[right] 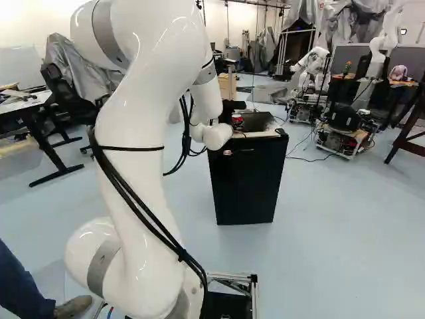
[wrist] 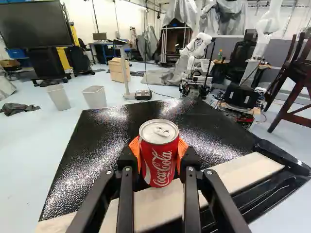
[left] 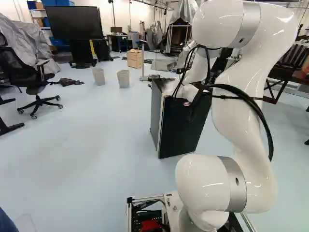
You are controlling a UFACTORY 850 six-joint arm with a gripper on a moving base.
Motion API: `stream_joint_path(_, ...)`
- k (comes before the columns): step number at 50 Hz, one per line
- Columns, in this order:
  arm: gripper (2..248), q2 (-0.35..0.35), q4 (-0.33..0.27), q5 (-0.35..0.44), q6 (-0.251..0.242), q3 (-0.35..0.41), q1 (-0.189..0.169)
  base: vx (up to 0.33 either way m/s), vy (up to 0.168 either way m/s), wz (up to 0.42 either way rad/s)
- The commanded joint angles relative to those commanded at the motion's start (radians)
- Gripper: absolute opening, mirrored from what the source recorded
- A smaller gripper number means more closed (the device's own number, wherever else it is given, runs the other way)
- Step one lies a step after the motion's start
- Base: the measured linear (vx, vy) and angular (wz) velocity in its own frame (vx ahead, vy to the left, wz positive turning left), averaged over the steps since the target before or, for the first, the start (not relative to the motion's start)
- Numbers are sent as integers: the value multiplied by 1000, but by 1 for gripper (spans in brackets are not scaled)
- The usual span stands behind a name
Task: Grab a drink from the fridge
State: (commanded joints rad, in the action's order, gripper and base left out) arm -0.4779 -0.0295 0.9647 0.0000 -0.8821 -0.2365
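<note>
At the right base view's upper centre, our part-open gripper (wrist: 160, 151) clasps the cola can (wrist: 158, 164), which weak squeezing could drop.

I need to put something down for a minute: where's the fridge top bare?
The black fridge top is bare beyond the red soda can and to either side. It's crowded at the can, clasped by the black gripper, and over the pale front strip, which the gripper crosses.
</note>
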Motion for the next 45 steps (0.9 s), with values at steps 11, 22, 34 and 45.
stream_joint_path(11,94,12,0,0,0,1,0,0,0,0)
stream_joint_path(22,94,33,0,0,0,2,0,0,0,0)
stream_joint_path(34,94,57,0,0,0,3,0,0,0,0)
stream_joint_path(45,94,78,0,0,0,2,0,0,0,0)
